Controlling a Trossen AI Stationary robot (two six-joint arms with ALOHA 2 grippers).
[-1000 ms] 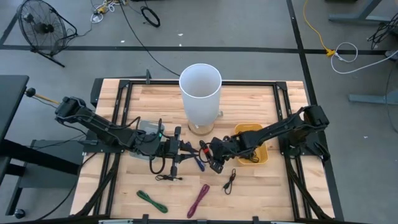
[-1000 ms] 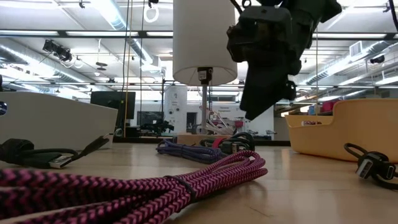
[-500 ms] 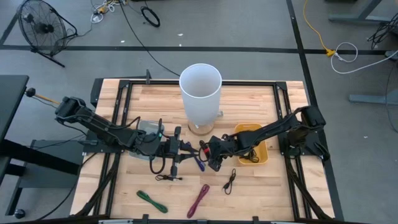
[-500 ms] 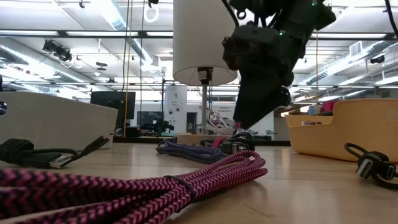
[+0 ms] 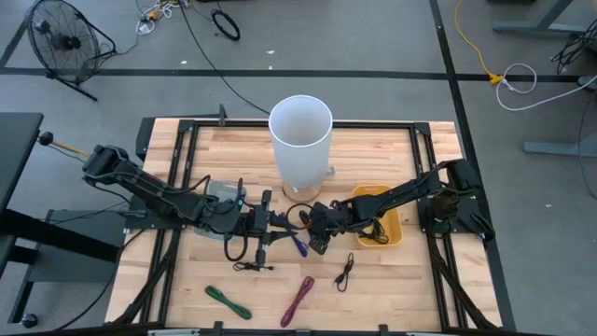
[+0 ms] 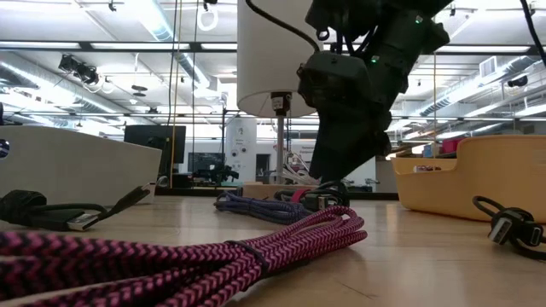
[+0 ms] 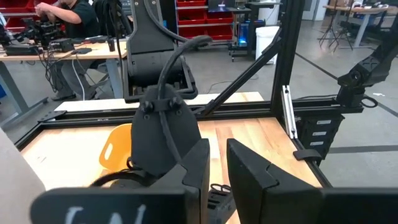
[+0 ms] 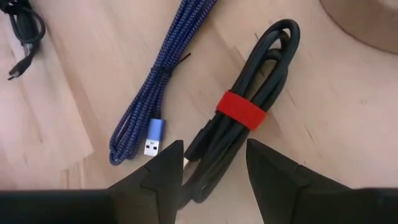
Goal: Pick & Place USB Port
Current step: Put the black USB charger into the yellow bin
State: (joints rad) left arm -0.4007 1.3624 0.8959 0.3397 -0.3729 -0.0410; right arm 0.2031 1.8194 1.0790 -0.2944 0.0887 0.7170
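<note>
A black USB cable bundle with a red band [image 8: 241,111] lies flat on the wooden table beside a blue braided USB cable [image 8: 155,93], whose silver plug [image 8: 152,142] points toward me. My right gripper [image 8: 212,144] is open just above the black bundle, one finger on either side of its near end; I cannot tell whether it touches. The low view shows it [image 6: 328,166] slanting down over that bundle [image 6: 320,198]. My left gripper [image 5: 272,224] hovers level to the left, fingers a narrow gap apart [image 7: 217,177], with nothing between them.
A yellow bin [image 5: 378,227] stands right of the cables, with a tall white cylinder [image 5: 300,140] behind them. A green cable [image 5: 227,301], a pink braided one [image 5: 298,299] and a small black one [image 5: 345,273] lie near the front edge. A person sits at a bench [image 7: 62,18] beyond the table.
My right gripper has sunk and gone a little toward the table's left edge, closer to the black bundle with the red band. The cables have not moved.
</note>
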